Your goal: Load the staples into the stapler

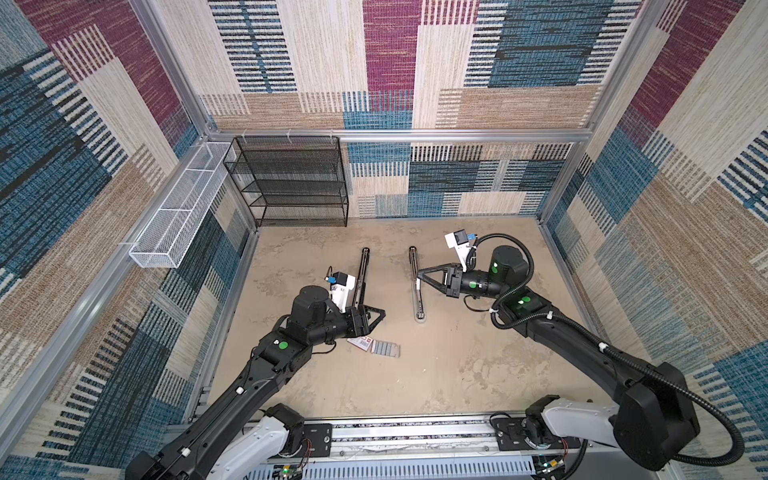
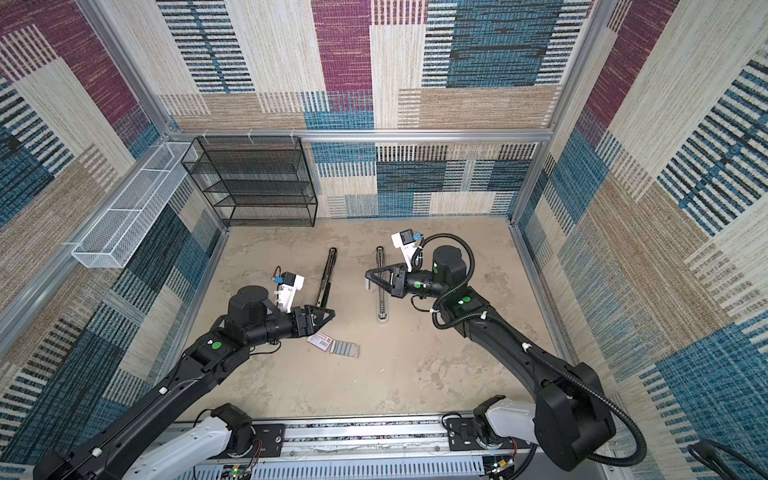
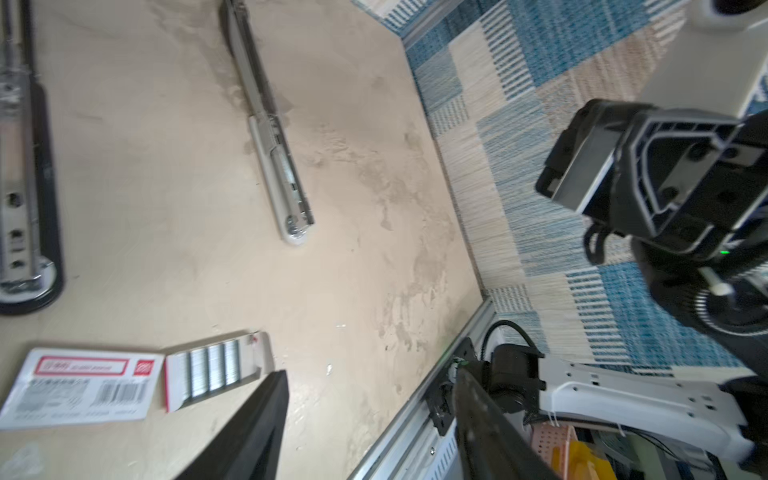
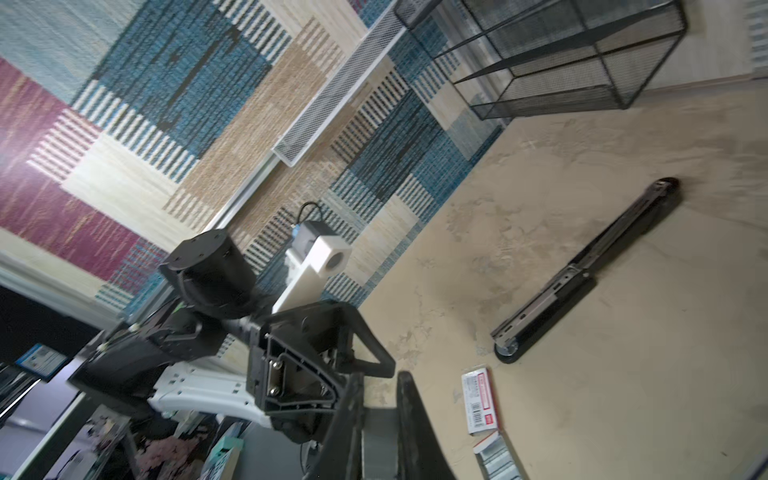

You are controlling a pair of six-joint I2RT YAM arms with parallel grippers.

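Two staplers lie on the table, opened out flat: a black-based one with a metal channel (image 1: 360,276) (image 2: 325,278) (image 3: 18,174) (image 4: 582,274) and a silver one (image 1: 417,299) (image 2: 381,299) (image 3: 274,158). The staples sit in rows in a small flat tray (image 1: 386,349) (image 2: 345,348) (image 3: 214,370) (image 4: 498,459) beside their white box with a red label (image 1: 360,343) (image 2: 320,340) (image 3: 83,386) (image 4: 480,403). My right gripper (image 1: 418,283) (image 2: 368,282) (image 4: 380,386) is shut on a grey strip of staples (image 4: 378,440) over the silver stapler's middle. My left gripper (image 1: 380,316) (image 2: 331,314) (image 3: 370,399) hangs open and empty just behind the tray.
A black mesh shelf rack (image 1: 291,183) stands at the back left against the wall. A white mesh basket (image 1: 178,212) is fixed along the left wall. Aluminium rails edge the sandy table (image 1: 457,374) on all sides.
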